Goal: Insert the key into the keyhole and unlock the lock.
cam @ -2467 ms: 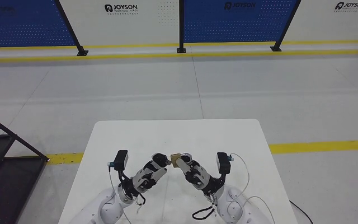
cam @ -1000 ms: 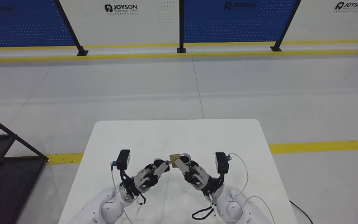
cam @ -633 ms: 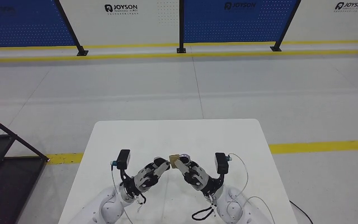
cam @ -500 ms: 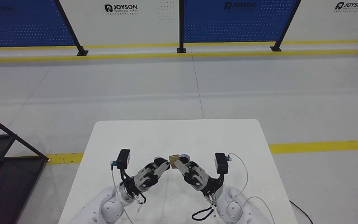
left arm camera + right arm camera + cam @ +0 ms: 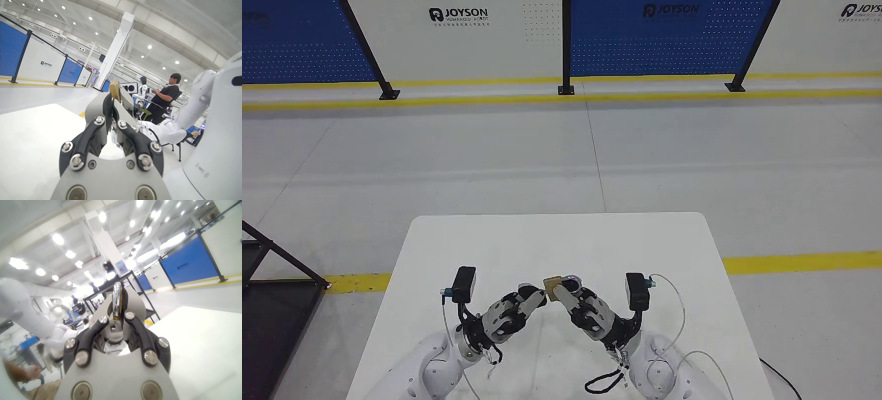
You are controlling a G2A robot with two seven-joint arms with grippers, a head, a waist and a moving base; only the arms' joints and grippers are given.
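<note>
The right gripper [image 5: 564,291] is pinching the lock [image 5: 554,283]. Its two fingers [image 5: 134,303] are pressed in on the brass body, which stands edge-on between the pads and sticks out a little past the fingertips. A sliver of brass body [image 5: 116,317] shows past the silver shackle, farther from the palm. From above, the lock sits right at this gripper's tip, held above the white table [image 5: 542,240] rather than resting on it.

The left gripper [image 5: 531,295] faces the right one tip to tip, just beside it. The lock lies between the two, ahead of the left fingertips and closer to the right gripper. The left fingers [image 5: 94,108] are drawn together, with the black pads [image 5: 108,106] nearly meeting. What they nip in that narrow slot is hidden from the wrist camera, so I cannot tell what it is. A brass block [image 5: 114,90] rises just beyond the left fingertips. It is probably the lock's body seen from this side, though the angle does not settle whether it touches the left pads or stands slightly clear of them.

Both grippers hover over the near part of the table, close in front of the robot.
</note>
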